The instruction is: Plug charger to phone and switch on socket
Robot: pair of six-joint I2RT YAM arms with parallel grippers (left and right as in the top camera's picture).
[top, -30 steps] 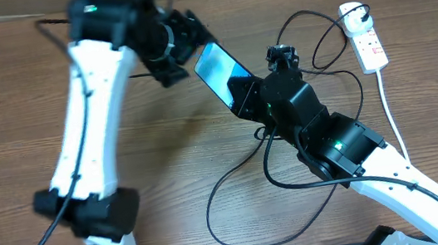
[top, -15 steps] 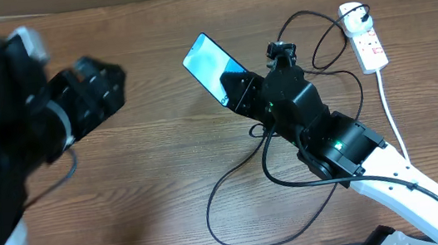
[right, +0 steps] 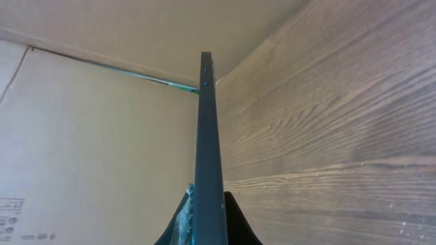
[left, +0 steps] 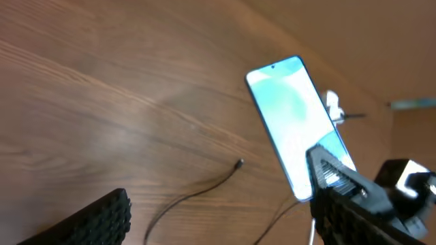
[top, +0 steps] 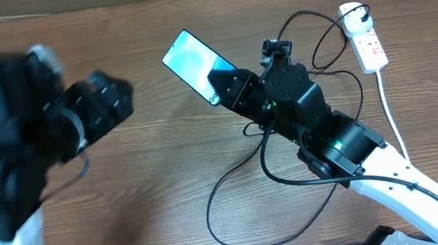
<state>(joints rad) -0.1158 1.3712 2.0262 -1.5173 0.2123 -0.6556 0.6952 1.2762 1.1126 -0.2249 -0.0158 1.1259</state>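
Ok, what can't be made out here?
Overhead: switch state on the socket, too small.
Overhead: the phone port end, covered by the right gripper.
Overhead: the left gripper, motion-blurred.
Left wrist: the charger tip, too small for detail.

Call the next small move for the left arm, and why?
Probably bring the open left gripper down to the charger's connector tip, which lies loose on the table; the right gripper holds the phone raised.
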